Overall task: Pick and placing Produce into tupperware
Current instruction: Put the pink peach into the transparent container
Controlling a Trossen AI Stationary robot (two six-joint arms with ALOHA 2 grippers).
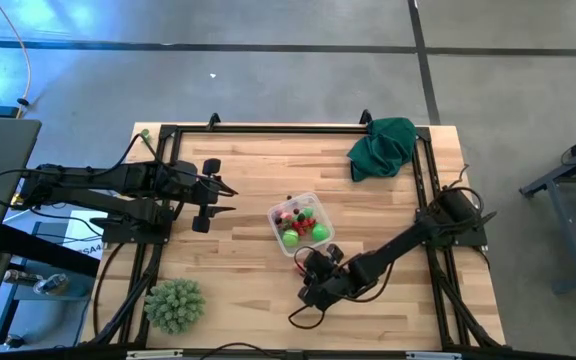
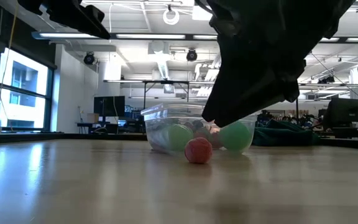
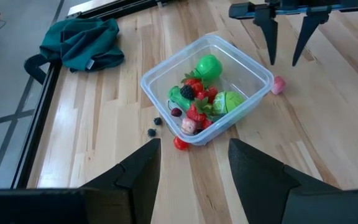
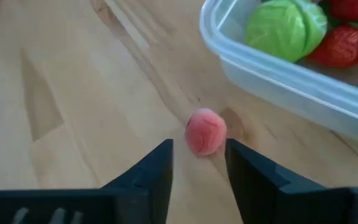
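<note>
Pale wood planks make up the table (image 1: pixel 248 290), framed by a dark rail along its edges. From above, the tupperware (image 1: pixel 297 223) sits near the middle, holding red and green produce (image 1: pixel 298 228), with bare wood open on all sides of it. The right gripper (image 1: pixel 311 262) lies low just beside the box's near corner, its arm running back to the right edge. The left gripper (image 1: pixel 223 198) waits well apart on the left side, over clear boards. A green cloth (image 1: pixel 381 147) is bunched at the far right corner, and a spiky ball (image 1: pixel 175 304) sits at the near left edge. At table height, a pink ball (image 2: pixel 198 150) rests on the wood in front of the box, with the right arm looming dark above it and empty planks stretching to both sides. The left wrist view shows its own fingers (image 3: pixel 143 168) parted with nothing between them, the box beyond, a few small pieces (image 3: pixel 180 143) loose on the wood at its corner, and the pink ball just outside the box's opposite corner. The right wrist view shows its fingers (image 4: pixel 160 167) narrowly apart, with the pink ball just ahead of the tips, not gripped, lying near the box's wall.
</note>
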